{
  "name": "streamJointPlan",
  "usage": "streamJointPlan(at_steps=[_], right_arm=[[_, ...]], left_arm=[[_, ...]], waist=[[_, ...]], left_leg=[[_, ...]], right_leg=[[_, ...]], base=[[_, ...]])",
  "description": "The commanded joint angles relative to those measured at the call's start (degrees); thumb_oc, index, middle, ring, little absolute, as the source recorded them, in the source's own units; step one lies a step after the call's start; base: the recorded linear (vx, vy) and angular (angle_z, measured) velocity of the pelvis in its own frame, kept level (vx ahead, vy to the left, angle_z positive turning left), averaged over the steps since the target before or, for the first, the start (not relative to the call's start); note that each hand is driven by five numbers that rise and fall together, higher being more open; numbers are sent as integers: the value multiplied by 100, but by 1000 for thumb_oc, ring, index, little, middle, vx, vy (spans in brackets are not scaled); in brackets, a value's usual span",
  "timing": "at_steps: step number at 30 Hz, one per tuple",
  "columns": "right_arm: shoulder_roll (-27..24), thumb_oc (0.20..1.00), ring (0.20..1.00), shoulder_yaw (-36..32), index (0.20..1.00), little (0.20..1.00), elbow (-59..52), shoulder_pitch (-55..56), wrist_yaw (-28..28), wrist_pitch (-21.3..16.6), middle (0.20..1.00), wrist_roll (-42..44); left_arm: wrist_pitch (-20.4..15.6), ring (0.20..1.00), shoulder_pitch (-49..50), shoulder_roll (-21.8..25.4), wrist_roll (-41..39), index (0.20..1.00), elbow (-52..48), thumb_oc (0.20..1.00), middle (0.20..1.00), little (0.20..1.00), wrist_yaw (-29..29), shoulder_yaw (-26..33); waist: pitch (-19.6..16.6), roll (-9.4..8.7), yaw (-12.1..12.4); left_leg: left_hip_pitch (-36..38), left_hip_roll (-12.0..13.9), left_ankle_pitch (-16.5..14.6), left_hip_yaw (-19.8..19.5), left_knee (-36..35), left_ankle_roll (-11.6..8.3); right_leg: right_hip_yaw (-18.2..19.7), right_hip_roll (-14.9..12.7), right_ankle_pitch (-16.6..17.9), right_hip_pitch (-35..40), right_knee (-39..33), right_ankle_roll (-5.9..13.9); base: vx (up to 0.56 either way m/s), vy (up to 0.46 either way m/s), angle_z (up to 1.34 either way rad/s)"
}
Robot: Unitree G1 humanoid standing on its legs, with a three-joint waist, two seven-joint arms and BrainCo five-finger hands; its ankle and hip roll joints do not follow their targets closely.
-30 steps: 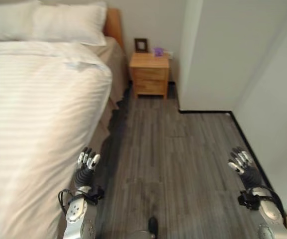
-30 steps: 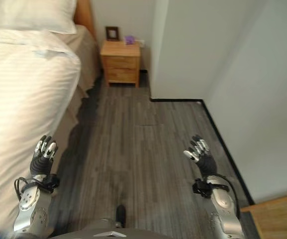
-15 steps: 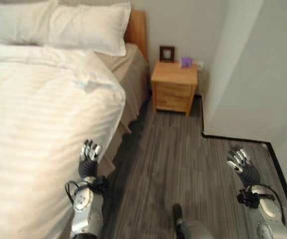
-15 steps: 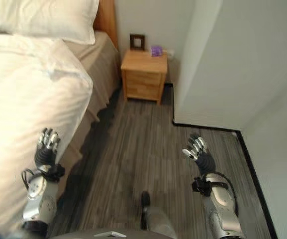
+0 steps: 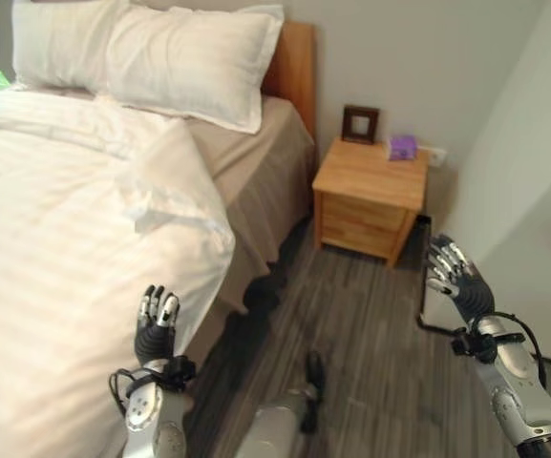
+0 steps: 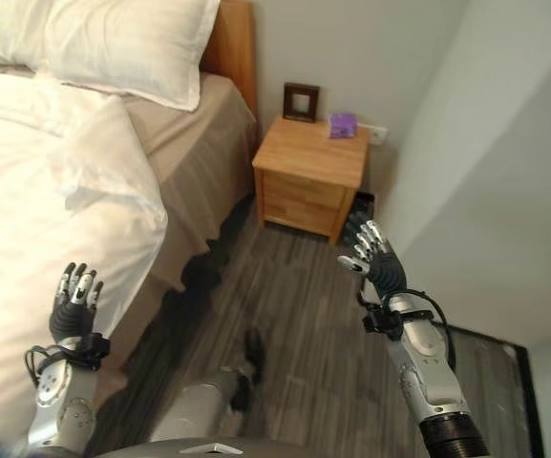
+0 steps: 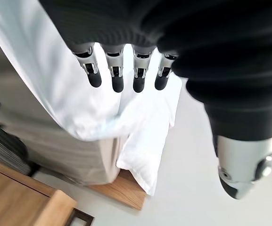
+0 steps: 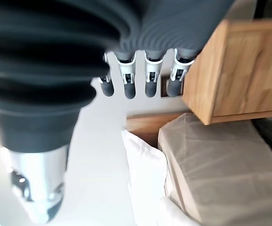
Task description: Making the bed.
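Bed [image 5: 256,167]: takes up the robot's left side, wooden headboard [image 5: 297,62] against the far wall. Beige sheet bare on the strip of mattress nearest the headboard.

Duvet [image 5: 55,248]: white, faintly striped, covers most of the bed and hangs over the near side. Its top edge stops short of the pillows and lies rumpled, one corner folded back on itself.

Pillows [image 5: 175,57]: two, white, side by side at the head, leaning on the headboard.

Floor [image 5: 370,353]: grey wood planks, between bed and wall.

Nightstand [image 5: 369,198]: light wood, just beside the head of the bed, with drawers in front. On top: a small dark picture frame [image 5: 359,123] at the back, a small purple object [image 5: 402,146] near it.

Right hand [image 6: 374,258]: raised in the air in front of the nightstand, well apart from the bed. Fingers [image 8: 128,84] straight and spread, holding nothing.

Left hand [image 5: 155,320]: raised close beside the hanging edge of the duvet; contact cannot be told. Fingers [image 7: 117,75] straight, side by side, holding nothing.
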Motion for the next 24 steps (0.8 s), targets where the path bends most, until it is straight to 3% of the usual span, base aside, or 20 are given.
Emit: streamJointPlan(at_steps=[1,2,3,4,6,8,9,10,11,13,15,18,20,21,23,24], right_arm=[[174,1000,1000,-49,1000,1000,-261,-214,105,-224,1000,-241],[306,1000,1000,75,1000,1000,-256,-245,181,-210,1000,-73],[304,1000,1000,78,1000,1000,-252,-252,182,-212,1000,-72],[293,1000,1000,214,1000,1000,-238,-153,266,-95,1000,-213],[291,1000,1000,215,1000,1000,-241,-153,265,-93,1000,-214],[210,1000,1000,164,1000,1000,-316,-41,301,-59,1000,-228],[141,1000,1000,22,1000,1000,-268,105,328,-63,1000,-175],[111,1000,1000,-46,1000,1000,-245,168,330,-85,1000,-166],[111,1000,1000,-47,1000,1000,-245,167,330,-85,1000,-166],[23,1000,1000,-222,1000,1000,-176,303,281,-181,1000,-1],[2,1000,1000,-249,1000,1000,-204,367,293,-146,1000,45],[-187,1000,1000,-367,1000,1000,-260,333,322,-165,1000,270],[-310,1000,1000,-516,1000,1000,-352,368,290,-224,1000,341],[-308,1000,1000,-519,1000,1000,-353,366,290,-223,1000,341],[-321,1000,1000,-651,1000,1000,-379,465,187,-328,1000,410],[-275,1000,1000,-711,1000,1000,-368,530,145,-339,1000,393]], left_arm=[[-166,1000,-442,425,467,1000,-213,1000,1000,1000,139,15],[-202,1000,-469,465,417,1000,-265,1000,1000,1000,158,6],[-201,1000,-471,463,417,1000,-264,1000,1000,1000,157,10],[-190,1000,-553,597,495,1000,-328,1000,1000,1000,145,-73],[-190,1000,-553,595,494,1000,-328,1000,1000,1000,144,-71],[-197,1000,-646,624,375,1000,-378,1000,1000,1000,38,-124],[-213,1000,-803,619,207,1000,-329,1000,1000,1000,-99,-310],[-238,1000,-858,620,176,1000,-293,1000,1000,1000,-148,-388],[-240,1000,-861,621,175,1000,-290,1000,1000,1000,-149,-388],[-319,1000,-1121,727,134,1000,-99,1000,1000,1000,-208,-686],[-266,1000,-1175,693,133,1000,-141,1000,1000,1000,-265,-818],[-209,1000,-1266,568,103,1000,-256,1000,1000,1000,-313,-969],[-189,1000,-1284,456,-90,1000,-203,1000,1000,1000,-320,-1034],[-189,1000,-1288,457,-90,1000,-203,1000,1000,1000,-320,-1035],[-119,1000,-1297,436,-51,1000,-89,1000,1000,1000,-324,-1145],[-86,1000,-1312,439,-30,1000,-43,1000,1000,1000,-319,-1180]], waist=[[-163,-259,169],[-52,-131,53],[-62,-122,55],[86,120,-286],[75,136,-297],[88,202,-461],[87,170,-705],[86,113,-814],[85,115,-813],[26,-57,-1013],[-20,-102,-992],[-65,-240,-998],[41,-256,-1019],[17,-262,-1034],[109,-247,-1214],[83,-228,-1302]], left_leg=[[550,401,-263,-431,83,-1003],[879,490,-326,-555,-64,-946],[864,504,-309,-552,-75,-949],[1476,558,-423,-1095,-268,-900],[1463,576,-412,-1107,-273,-905],[1688,596,-457,-1438,-273,-964],[1785,525,-663,-1950,-96,-1081],[1886,481,-785,-2192,-66,-1131],[1882,484,-773,-2192,-70,-1131],[1897,452,-965,-3079,-99,-1286],[1824,436,-958,-3272,-20,-1357],[1591,572,-840,-3892,155,-1576],[1365,697,-875,-3500,341,-1577],[1328,686,-847,-3514,334,-1582],[1236,1097,-974,-1726,459,-1522],[1331,1223,-1026,-1100,466,-1512]], right_leg=[[-337,-785,2696,-1468,1665,762],[-341,-778,2810,-1946,2488,799],[-338,-765,2822,-1973,2496,794],[-141,-613,2359,-2860,3057,554],[-157,-597,2382,-2863,3032,547],[-61,-726,2119,-3173,2344,318],[625,-822,2014,-3169,1017,231],[1138,-757,1991,-3084,415,291],[1138,-758,2018,-3074,380,294],[2765,-423,2001,-2943,-394,604],[2610,-522,1977,-2791,-493,538],[2176,-450,2084,-2567,-757,310],[1828,-510,2028,-2414,-804,212],[1817,-522,2042,-2445,-811,218],[1136,-634,2008,-2294,-911,128],[867,-678,1984,-2265,-922,117]], base=[[465,108,-29],[153,39,-10],[599,-2,28],[426,-42,50],[301,-47,76],[442,-181,123],[582,-300,110],[458,-260,124],[280,-161,220],[297,-370,225],[157,-349,165],[110,-456,228],[-3,-270,83],[-74,-241,79],[-95,-227,122],[-84,-117,176]])
